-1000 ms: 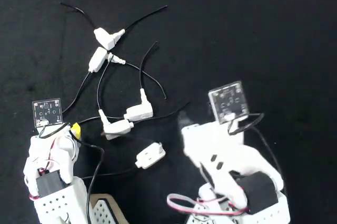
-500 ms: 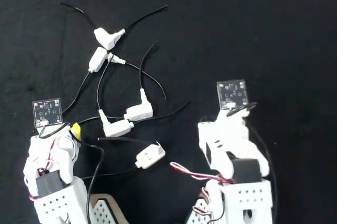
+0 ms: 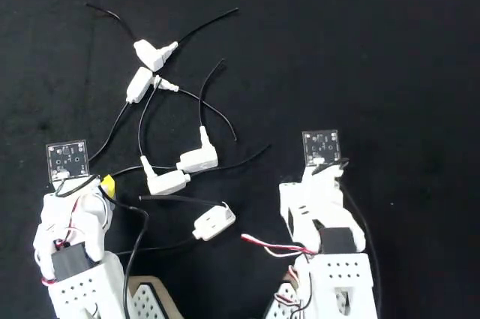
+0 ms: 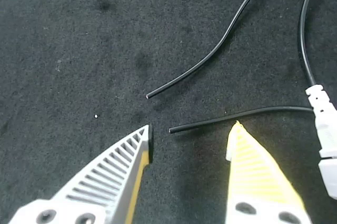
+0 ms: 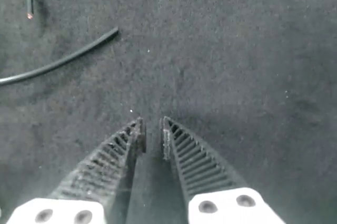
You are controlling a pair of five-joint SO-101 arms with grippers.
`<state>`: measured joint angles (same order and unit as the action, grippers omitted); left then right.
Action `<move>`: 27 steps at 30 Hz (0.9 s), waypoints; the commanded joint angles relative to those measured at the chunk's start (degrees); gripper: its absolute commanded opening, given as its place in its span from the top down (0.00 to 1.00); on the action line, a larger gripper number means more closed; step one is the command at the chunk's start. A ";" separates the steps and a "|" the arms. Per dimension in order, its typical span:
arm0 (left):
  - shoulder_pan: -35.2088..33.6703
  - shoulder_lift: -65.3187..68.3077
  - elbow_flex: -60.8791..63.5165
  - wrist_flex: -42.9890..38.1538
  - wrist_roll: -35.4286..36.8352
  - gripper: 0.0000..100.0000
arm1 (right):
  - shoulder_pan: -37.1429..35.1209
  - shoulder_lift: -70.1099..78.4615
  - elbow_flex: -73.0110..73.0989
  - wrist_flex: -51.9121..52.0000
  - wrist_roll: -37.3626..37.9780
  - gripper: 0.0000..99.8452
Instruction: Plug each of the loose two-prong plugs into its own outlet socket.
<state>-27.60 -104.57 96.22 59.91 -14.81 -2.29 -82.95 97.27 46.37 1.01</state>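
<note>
Worktop (image 3: 390, 71), black, carries everything. Both arms sit at the lower edge, seemingly parked clear of the work. The left gripper (image 4: 192, 127) has its fingers spread wide and empty; the right gripper (image 5: 151, 123) has its fingers almost together, also empty. White plugs (image 3: 198, 159) on black cords (image 3: 210, 105) lie scattered from upper left to centre, apparently mated.

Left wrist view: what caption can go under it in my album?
Open left gripper over the black table, two loose wire ends just ahead, white plug beside.
</note>
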 commanded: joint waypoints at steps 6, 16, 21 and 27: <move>-0.13 0.00 1.19 0.09 -0.35 0.76 | 0.97 -0.40 -0.40 1.14 0.44 0.94; 13.14 0.09 1.19 6.68 -8.00 0.98 | 0.97 -0.40 -0.48 1.32 0.44 0.98; 14.37 0.09 1.19 10.64 -13.89 0.92 | 0.88 -0.40 -0.48 1.23 0.44 0.98; 14.29 0.09 1.19 10.81 -13.89 0.92 | 0.88 -0.40 -0.48 1.23 0.44 0.98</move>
<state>-14.07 -104.57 96.22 70.37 -28.09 -2.20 -82.95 97.27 47.60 1.01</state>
